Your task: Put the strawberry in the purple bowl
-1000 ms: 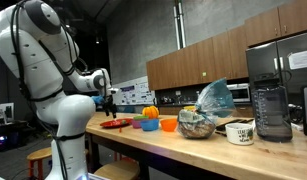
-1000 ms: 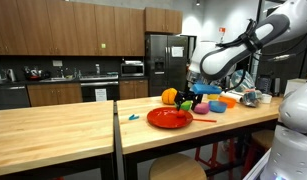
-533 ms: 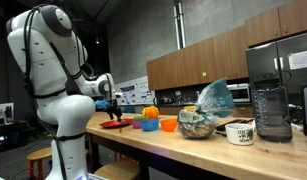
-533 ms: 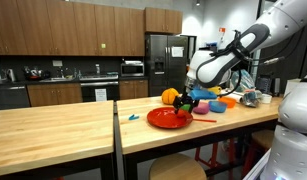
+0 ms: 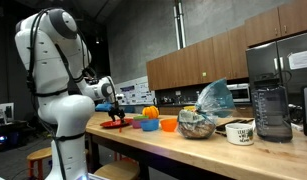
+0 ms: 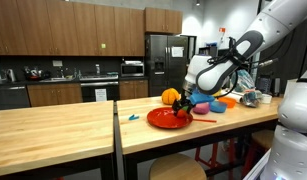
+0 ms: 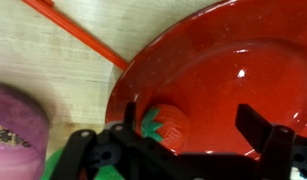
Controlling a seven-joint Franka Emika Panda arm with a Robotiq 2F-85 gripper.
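Plainly, the small red, green-capped strawberry lies on the red plate beneath the spread-open gripper.

The strawberry was tiny and red, its green cap turned toward the left of my wrist view, lying on the red plate near the rim. The bluish-purple bowl stood upright on the tabletop, right of that plate in an exterior view.
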